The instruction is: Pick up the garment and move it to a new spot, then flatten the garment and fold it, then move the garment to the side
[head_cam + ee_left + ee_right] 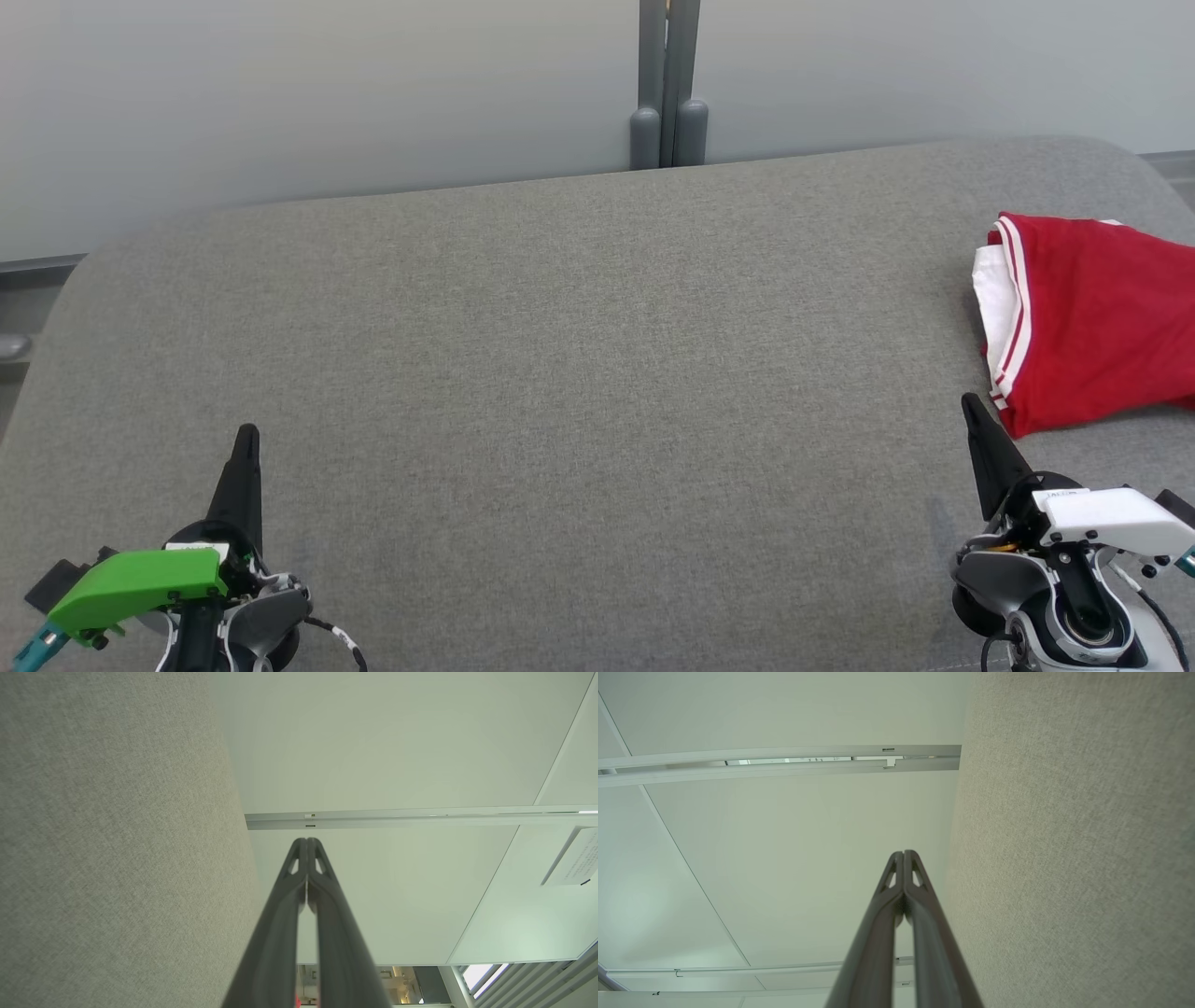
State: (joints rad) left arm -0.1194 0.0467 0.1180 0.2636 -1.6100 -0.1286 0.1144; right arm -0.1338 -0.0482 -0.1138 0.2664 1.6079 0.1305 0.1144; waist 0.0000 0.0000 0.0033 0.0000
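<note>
The garment (1092, 327) lies on the right side of the grey cloth-covered bench (579, 373). It is a red piece with white stripes along one hem, and a white layer shows under its left edge. It lies in a compact stack of layers rather than spread out, so I judge it already folded and already moved to the side. If so, the pick-up, the flattening, the fold and the last shift are done, and little or nothing is left. The fold is not very crisp: the near corner comes to a loose point. The picture edge cuts off the garment's right part, so I cannot tell how near it lies to the bench's rim there.

My left end effector (246, 443) sits low at the near left, closed with nothing between its fingers. In the left wrist view the two tips meet with nothing between them. My right end effector (971, 406) sits at the near right, likewise closed and empty. Its tip is just beside the garment's near corner, and I cannot say whether it touches the cloth.

Behind the bench stands a pale wall (327, 93) with a grey upright post (668, 84) at its middle, well apart from the garment. Should the stack need tidying, I judge my own right end effector the only thing close enough to catch the cloth.
</note>
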